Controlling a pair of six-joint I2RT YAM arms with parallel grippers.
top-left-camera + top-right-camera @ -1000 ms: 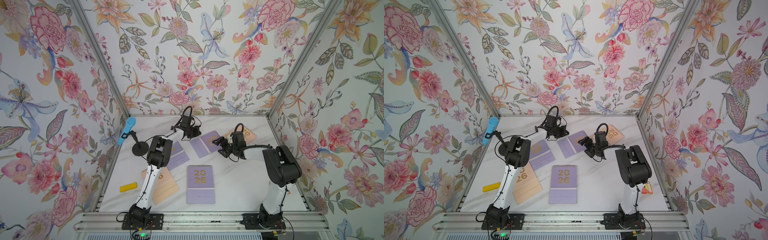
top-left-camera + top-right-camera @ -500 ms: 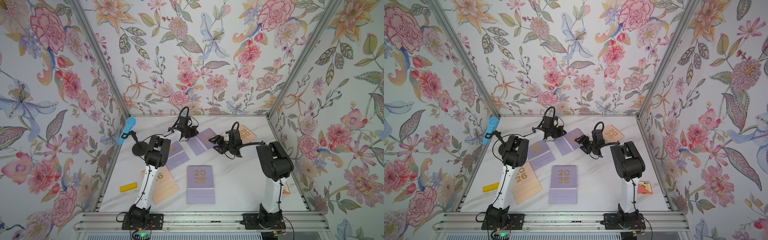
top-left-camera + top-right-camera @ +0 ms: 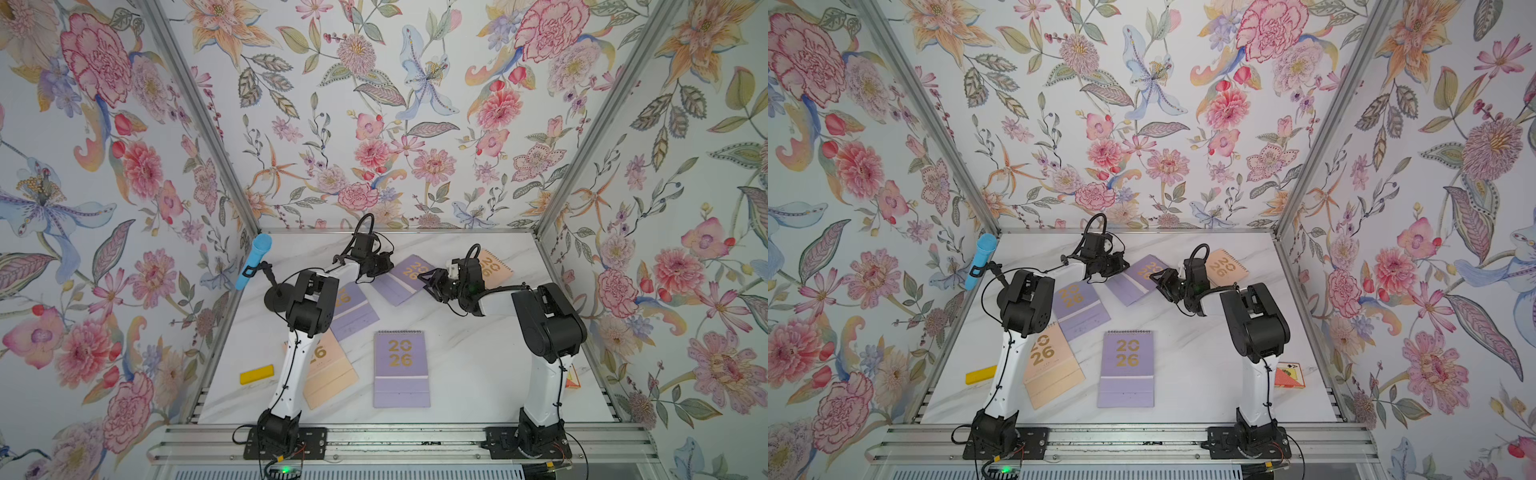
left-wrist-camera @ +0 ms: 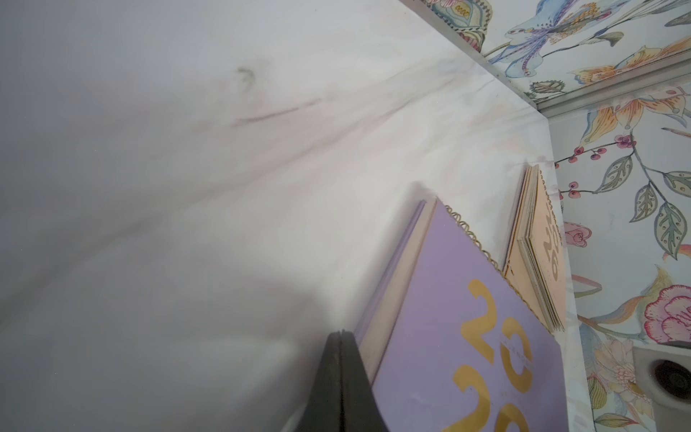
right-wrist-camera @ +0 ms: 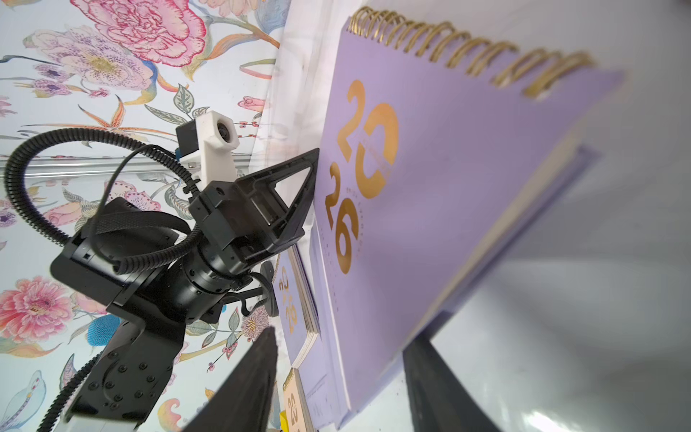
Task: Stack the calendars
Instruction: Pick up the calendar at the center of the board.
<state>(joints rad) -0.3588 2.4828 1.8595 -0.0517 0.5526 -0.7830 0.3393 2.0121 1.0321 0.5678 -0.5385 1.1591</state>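
the marble table (image 3: 478,365) fills the lower middle of both top views. the rear lavender calendar (image 3: 405,276) sits just below centre frame, its long axis slanting from lower left to upper right, spiral edge toward the upper right. the front lavender calendar (image 3: 401,368) lies flat below it, long axis straight up the frame, spiral at the top. my right gripper (image 3: 428,282) straddles the rear one's lower right edge, jaws partly apart, one finger (image 5: 254,389) clear of the cover, nothing clamped. my left gripper (image 4: 340,374) is pressed closed and empty, its tip at that calendar's left edge.
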